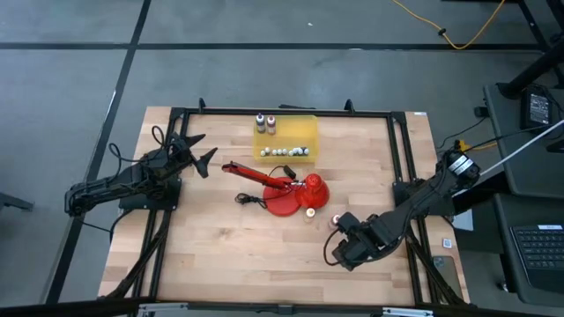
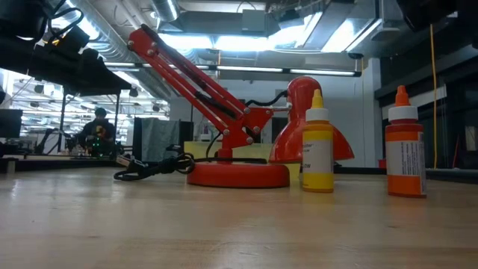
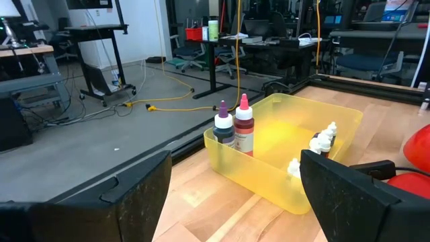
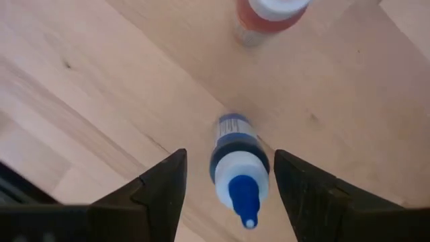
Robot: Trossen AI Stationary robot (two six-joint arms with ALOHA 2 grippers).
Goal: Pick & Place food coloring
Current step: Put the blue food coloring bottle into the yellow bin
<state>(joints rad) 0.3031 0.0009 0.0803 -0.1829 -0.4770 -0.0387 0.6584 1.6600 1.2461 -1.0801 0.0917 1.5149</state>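
Note:
A blue food coloring bottle (image 4: pixel 238 171) stands upright on the wood, its base on the table. My right gripper (image 4: pixel 230 156) points down over it near the table's near right, open. One finger stands on each side of the cap, with a gap showing on both sides. An orange-red bottle (image 4: pixel 269 17) (image 1: pixel 336 220) and a yellow bottle (image 1: pixel 309 212) (image 2: pixel 317 149) stand upright close by. A purple bottle (image 3: pixel 224 124) and a dark red one (image 3: pixel 244 128) stand in the yellow tray (image 3: pixel 269 195). My left gripper (image 1: pixel 201 151) waits open at the left, level, facing the tray.
A red desk lamp (image 1: pixel 282 189) lies folded mid-table, its shade beside the yellow bottle, and its black cord (image 1: pixel 249 200) trails left. Several white-capped small bottles (image 1: pixel 286 151) lie in the tray at the far edge. A black frame rail (image 1: pixel 401 167) runs along the table's right side.

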